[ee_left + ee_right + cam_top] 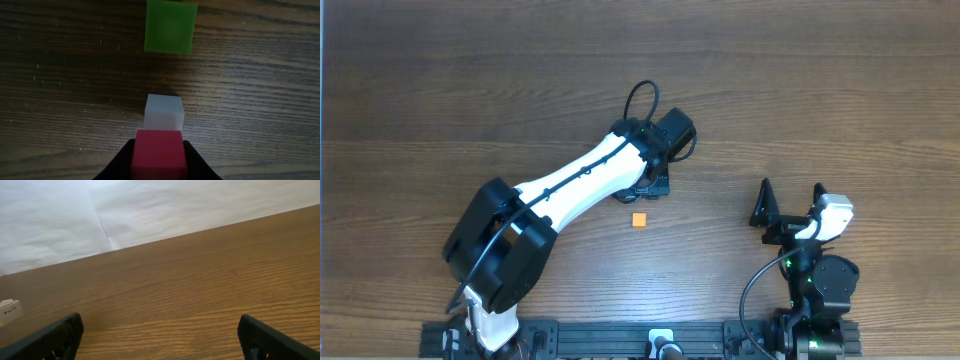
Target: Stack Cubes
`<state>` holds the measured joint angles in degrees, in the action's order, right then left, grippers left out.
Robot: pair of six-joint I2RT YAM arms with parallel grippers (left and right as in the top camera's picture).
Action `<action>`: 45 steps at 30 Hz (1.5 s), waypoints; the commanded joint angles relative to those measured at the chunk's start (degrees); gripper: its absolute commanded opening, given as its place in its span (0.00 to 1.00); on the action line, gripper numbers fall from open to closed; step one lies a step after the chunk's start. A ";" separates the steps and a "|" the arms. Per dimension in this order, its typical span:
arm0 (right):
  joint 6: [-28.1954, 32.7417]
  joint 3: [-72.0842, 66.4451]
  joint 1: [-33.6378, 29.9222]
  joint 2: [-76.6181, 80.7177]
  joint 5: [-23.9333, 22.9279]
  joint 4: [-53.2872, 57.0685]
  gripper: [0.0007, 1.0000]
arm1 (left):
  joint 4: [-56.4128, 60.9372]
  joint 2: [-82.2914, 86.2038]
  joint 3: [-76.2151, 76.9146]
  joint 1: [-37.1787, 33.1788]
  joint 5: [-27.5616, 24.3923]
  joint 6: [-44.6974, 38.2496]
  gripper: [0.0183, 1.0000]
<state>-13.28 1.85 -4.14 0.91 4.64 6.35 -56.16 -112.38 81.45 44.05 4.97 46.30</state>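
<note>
Left gripper (pixel 651 186): extended to mid-table, jaws clamped on the red cube (pixel 159 152), one finger on each side face. This leaves the bottom face free, likely so the cube can be set down flat.
White cube (pixel 164 111): on the table (pixel 440 90) just past the red one. Contact between the two is unclear. Probably the base for the stack.
Green cube (pixel 170 26): flat on the wood farther on, apart from both. Likely a later layer.
Orange cube (pixel 639 220): alone, near the left gripper on the arm-base side.
Right gripper (pixel 788 202): near its own base, well apart from every cube, jaws spread wide with nothing between them. Seemingly parked out of the left arm's way.
Stage: judged early, with no cube clearly sitting on another.
</note>
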 commanded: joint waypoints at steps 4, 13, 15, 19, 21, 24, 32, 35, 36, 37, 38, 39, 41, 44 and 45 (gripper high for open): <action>0.04 -0.46 0.11 -0.55 0.66 -0.15 0.99 | -0.02 -0.90 1.16 -0.46 0.63 0.63 0.02; 0.04 -0.46 0.11 -0.55 0.66 -0.15 0.99 | 0.63 -0.92 1.07 -0.46 0.63 0.63 0.02; 0.04 -0.46 0.11 -0.55 0.66 -0.15 0.99 | 0.90 -1.09 1.07 -0.46 0.63 0.63 0.02; 0.04 -0.46 0.11 -0.55 0.66 -0.15 0.99 | 1.05 -1.77 1.07 -0.48 0.46 0.61 0.02; 0.04 -0.46 0.11 -0.55 0.66 -0.15 0.99 | 1.05 -1.81 1.07 -0.52 0.48 0.61 0.02; 0.04 -0.46 0.11 -0.55 0.66 -0.15 0.99 | 1.07 -1.81 1.07 -0.57 0.48 0.63 0.03; 0.04 -0.46 0.11 -0.55 0.66 -0.15 0.99 | 1.27 -1.99 1.07 -0.94 0.48 0.63 0.03; 0.04 -0.46 0.11 -0.55 0.66 -0.15 0.99 | 1.33 -2.08 1.07 -1.11 0.48 0.63 0.03; 0.04 -0.46 0.11 -0.55 0.66 -0.15 0.99 | 1.46 -2.08 1.07 -1.11 0.48 0.61 0.03; 0.04 -0.46 0.11 -0.55 0.66 -0.15 0.99 | 1.51 -2.08 1.07 -1.11 0.48 0.61 0.03; 0.04 -0.46 0.11 -0.55 0.66 -0.15 0.99 | 1.60 -2.08 1.07 -1.11 0.48 0.61 0.03; 0.04 -0.46 0.11 -0.55 0.66 -0.15 0.99 | 1.64 -2.08 1.07 -1.11 0.48 0.61 0.03; 0.04 -0.46 0.11 -0.55 0.66 -0.15 0.99 | 1.68 -2.10 1.07 -1.11 0.48 0.61 0.03; 0.04 -0.46 0.11 -0.55 0.66 -0.15 0.99 | 1.73 -2.40 1.07 -1.11 0.48 0.61 0.03; 0.04 -0.46 0.11 -0.55 0.66 -0.15 0.99 | 1.75 -2.49 1.07 -1.11 0.46 0.61 0.03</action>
<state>-13.28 1.85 -4.14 0.91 4.64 6.35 -54.61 -113.38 81.45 43.31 4.97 46.30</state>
